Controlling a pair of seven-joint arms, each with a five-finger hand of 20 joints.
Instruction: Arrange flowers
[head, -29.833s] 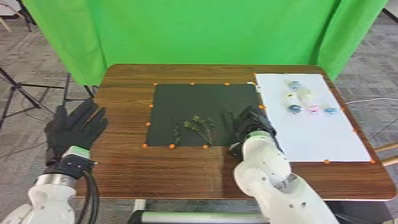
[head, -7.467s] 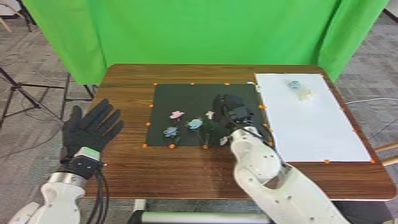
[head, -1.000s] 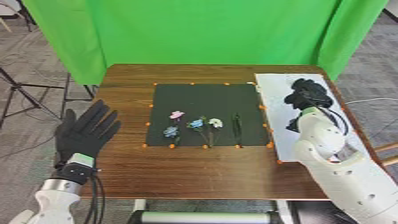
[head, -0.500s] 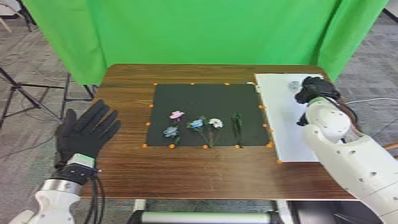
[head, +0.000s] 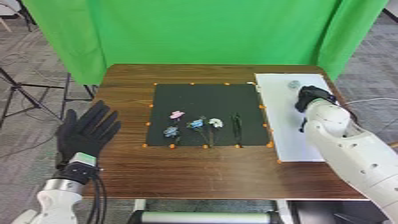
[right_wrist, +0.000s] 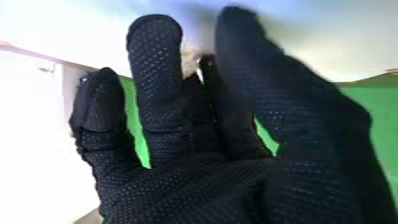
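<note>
The green curtain (head: 204, 35) is hanging behind the brown bench (head: 187, 175), where a black mat (head: 204, 97) is lying beside a white sheet (head: 286, 135), orange dots marking the edges. Four blooms are lying on the near half of the mat: the pink flower (head: 177, 114) farthest left but one and farther from the robot, the blue flower (head: 171, 132) just nearer the robot, the light blue flower (head: 196, 123) around the middle, and the white flower (head: 216, 122) just right of it. Dark stems are running from the blooms toward the near edge. A long green sprig (head: 237, 129) is lying right of the white flower, apart from it, roughly lengthwise. On the sheet, a pale blue bloom (head: 294, 84) is resting near the far end. The left hand (head: 88, 130) is holding over the bench's left side, left of the mat, its fingers (head: 91, 111) released, straight and spread. The right hand (head: 314, 96) is down on the sheet's right part, just nearer the robot than the pale blue bloom. In the right wrist view a small cream tuft (right_wrist: 191, 62) is showing between parts of the black glove, blurred; I cannot tell whether this hand is grasping it.
</note>
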